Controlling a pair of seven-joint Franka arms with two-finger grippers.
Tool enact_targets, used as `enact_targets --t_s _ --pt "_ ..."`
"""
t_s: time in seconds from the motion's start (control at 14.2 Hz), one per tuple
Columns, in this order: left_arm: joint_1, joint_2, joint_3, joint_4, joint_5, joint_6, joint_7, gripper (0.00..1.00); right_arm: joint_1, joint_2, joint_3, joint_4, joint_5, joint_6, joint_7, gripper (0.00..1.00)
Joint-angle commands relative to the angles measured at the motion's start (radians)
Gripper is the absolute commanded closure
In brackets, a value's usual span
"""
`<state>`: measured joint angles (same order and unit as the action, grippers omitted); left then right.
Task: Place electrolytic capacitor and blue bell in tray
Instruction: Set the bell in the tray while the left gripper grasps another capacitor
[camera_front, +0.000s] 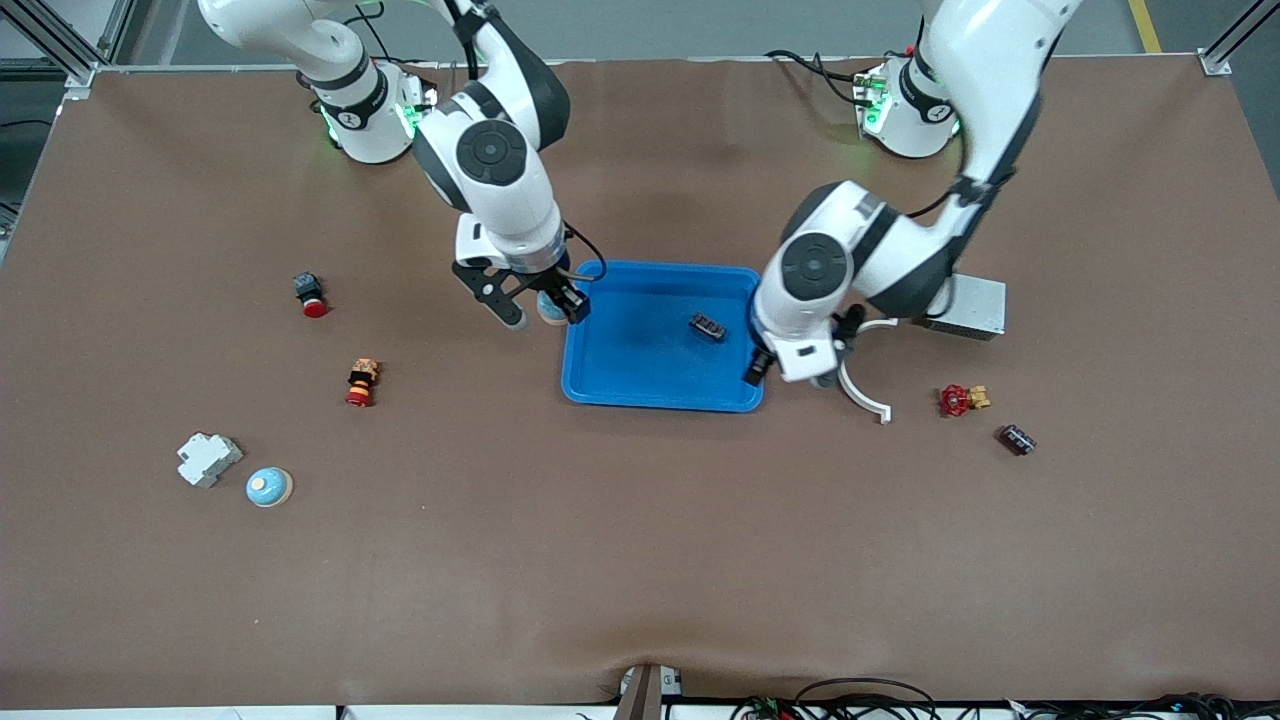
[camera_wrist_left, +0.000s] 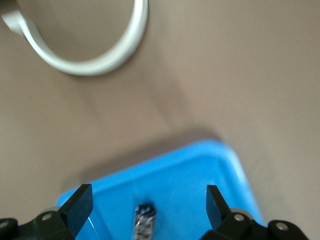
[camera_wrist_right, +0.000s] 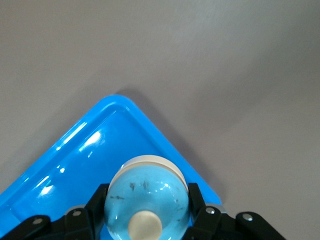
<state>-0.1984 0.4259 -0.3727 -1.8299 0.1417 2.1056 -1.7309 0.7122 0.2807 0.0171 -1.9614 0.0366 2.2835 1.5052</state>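
The right tool (camera_wrist_right: 145, 212) grips the blue bell (camera_wrist_right: 146, 200) tight between its fingers, hanging over the corner of the blue tray (camera_front: 650, 385) at the right arm's end. The left tool (camera_wrist_left: 145, 202) hangs wide open above the tray's other end, the capacitor (camera_front: 708, 327) lying loose in the tray below it.

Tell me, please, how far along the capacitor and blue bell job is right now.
Done: the electrolytic capacitor lies in the blue tray, and the open left gripper hangs over it at the tray's edge toward the left arm's end. In hand: the right gripper is shut on the blue bell over the tray's corner. Left: releasing the bell into the tray.
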Motion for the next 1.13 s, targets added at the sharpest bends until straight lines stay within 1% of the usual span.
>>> enact_targets --t_s 0.0,0.14,0.28,0.35,0.42,0.56,0.77,0.92,1.06 --pt "0.092 -0.015 -0.002 0.037 0.022 -0.085 0.095 0.00 0.053 0.069 -0.016 0.030 -0.015 0.036 0.087 1.00" --pt "0.190 -0.032 -0.002 0.029 0.041 -0.110 0.215 0.00 0.075 0.110 -0.016 0.042 -0.032 0.050 0.128 1.00" --pt "0.317 -0.026 -0.005 0.015 0.117 -0.121 0.357 0.00 0.099 0.153 -0.016 0.077 -0.049 0.048 0.180 1.00" --pt "0.377 -0.022 -0.008 -0.003 0.130 -0.098 0.422 0.00 0.114 0.173 -0.016 0.091 -0.056 0.050 0.203 1.00" --pt "0.411 -0.019 -0.008 -0.015 0.137 -0.057 0.456 0.00 0.124 0.189 -0.016 0.105 -0.060 0.050 0.226 1.00" --pt "0.464 0.010 -0.006 -0.016 0.177 -0.024 0.533 0.00 0.148 0.228 -0.017 0.134 -0.063 0.051 0.268 1.00" --pt "0.511 0.063 -0.006 -0.020 0.238 0.048 0.544 0.00 0.177 0.271 -0.017 0.148 -0.090 0.077 0.329 1.00" --pt "0.540 0.099 -0.006 -0.028 0.286 0.106 0.544 0.04 0.193 0.296 -0.017 0.148 -0.101 0.102 0.372 1.00" --pt "0.550 0.123 -0.006 -0.029 0.337 0.134 0.548 0.10 0.199 0.310 -0.017 0.147 -0.101 0.141 0.411 1.00"
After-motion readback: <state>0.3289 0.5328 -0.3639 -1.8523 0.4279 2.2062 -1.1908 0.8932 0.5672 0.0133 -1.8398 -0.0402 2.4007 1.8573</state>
